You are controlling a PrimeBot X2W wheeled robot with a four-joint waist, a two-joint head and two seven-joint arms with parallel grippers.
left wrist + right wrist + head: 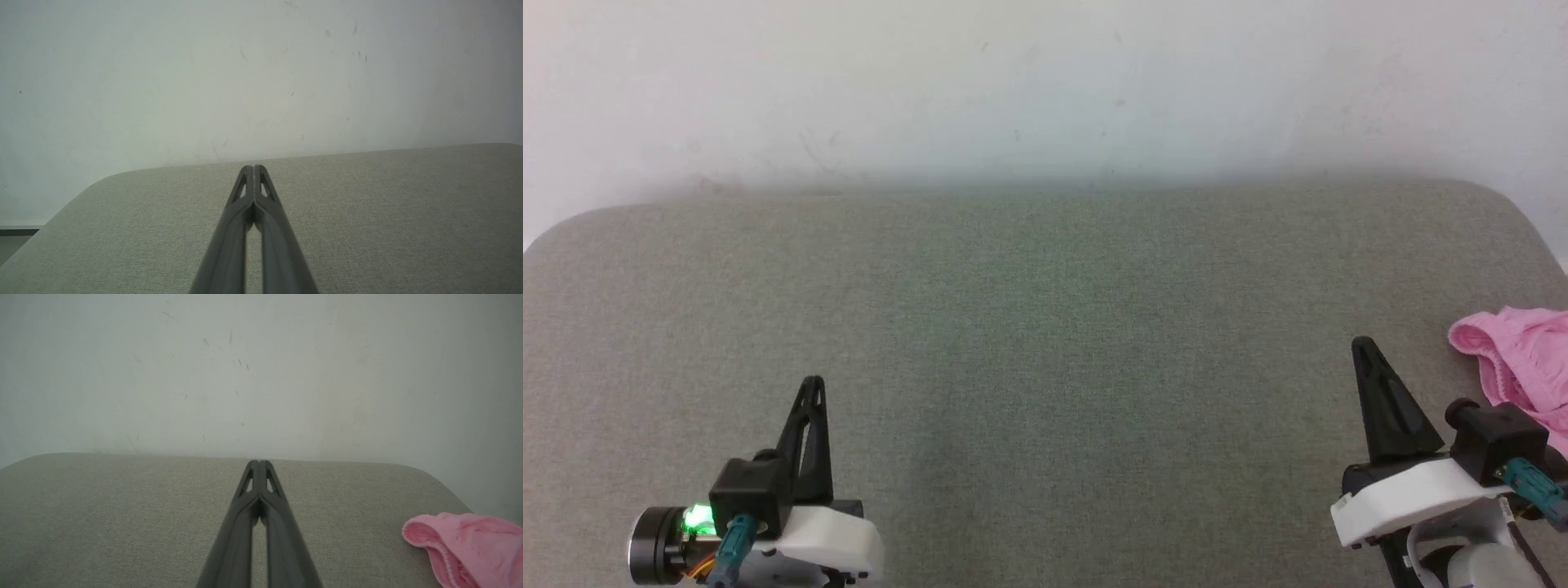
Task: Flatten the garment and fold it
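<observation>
Pink garment lies bunched near the grey counter's right edge, beside the right pincer; that and the left pincer are closed tight, empty; a clumsy reach could shove the garment off.

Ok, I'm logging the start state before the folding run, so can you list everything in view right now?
garment: one, light pink, bunched near the padded surface's right edge, not held
padded surface: one, grey-beige fabric with rounded far corners, under both grippers
wall: one, off-white with faint scuffs, behind the surface
left gripper: one, dark fingers, shut, lower left of the head view over bare surface
right gripper: one, dark fingers, shut, lower right of the head view, its fingers left of the garment and apart from it
</observation>
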